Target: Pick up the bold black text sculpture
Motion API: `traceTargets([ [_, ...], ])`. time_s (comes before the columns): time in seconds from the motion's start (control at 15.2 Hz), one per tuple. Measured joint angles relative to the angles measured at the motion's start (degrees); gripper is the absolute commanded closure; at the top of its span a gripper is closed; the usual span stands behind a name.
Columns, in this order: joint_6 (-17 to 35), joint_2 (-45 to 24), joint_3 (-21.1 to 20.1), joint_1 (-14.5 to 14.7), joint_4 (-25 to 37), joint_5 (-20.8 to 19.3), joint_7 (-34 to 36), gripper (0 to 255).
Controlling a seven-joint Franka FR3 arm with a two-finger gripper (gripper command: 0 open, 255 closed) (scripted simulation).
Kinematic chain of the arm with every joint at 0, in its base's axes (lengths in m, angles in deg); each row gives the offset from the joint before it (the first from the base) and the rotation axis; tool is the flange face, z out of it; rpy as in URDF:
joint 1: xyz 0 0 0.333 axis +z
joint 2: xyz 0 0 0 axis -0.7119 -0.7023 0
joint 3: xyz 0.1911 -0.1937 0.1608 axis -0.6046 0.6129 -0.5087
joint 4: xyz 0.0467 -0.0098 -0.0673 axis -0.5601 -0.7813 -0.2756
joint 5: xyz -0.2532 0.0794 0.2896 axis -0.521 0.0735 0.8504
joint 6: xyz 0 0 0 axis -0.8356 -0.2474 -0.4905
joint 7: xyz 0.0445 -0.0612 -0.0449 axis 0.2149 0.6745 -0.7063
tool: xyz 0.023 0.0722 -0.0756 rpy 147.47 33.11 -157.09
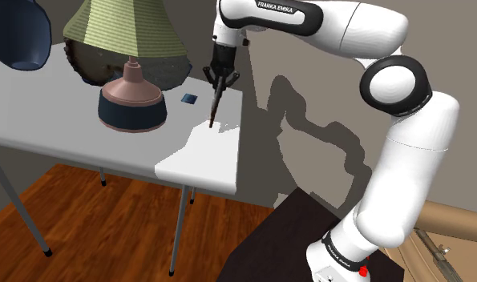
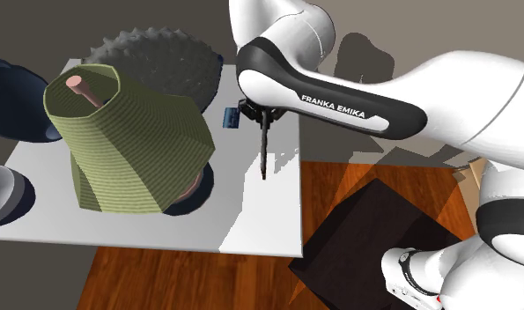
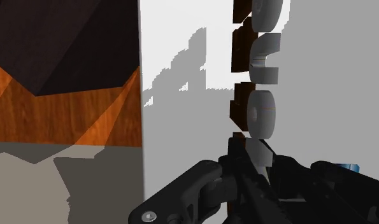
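The text sculpture [image 1: 215,108] is a thin dark strip of letters hanging end-down from my gripper [image 1: 220,82], over the white table [image 1: 203,164] near its edge on the shoulder view's right. In the wrist view its letters [image 3: 264,108] show grey faces and dark brown sides, running away from the gripper [image 3: 248,160], whose black fingers clasp the near end. The second exterior view shows the gripper [image 2: 262,114] shut on the strip [image 2: 265,151], which points down at the table [image 2: 260,225]. The sculpture's shadow lies apart from it on the tabletop.
A lamp with a green ribbed shade [image 1: 124,28] and a brown-and-blue base [image 1: 132,104] stands close by on the shoulder view's left. A small blue object [image 1: 188,98] lies behind the gripper. A spiky dark disc [image 2: 163,57] and a dark blue bowl [image 1: 16,36] sit farther back.
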Motion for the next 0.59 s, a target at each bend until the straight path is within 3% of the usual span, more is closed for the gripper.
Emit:
traceTargets([
  [0.59,-7.8,-2.2,-0.1,0.7,9.9,-0.5,0.3,255],
])
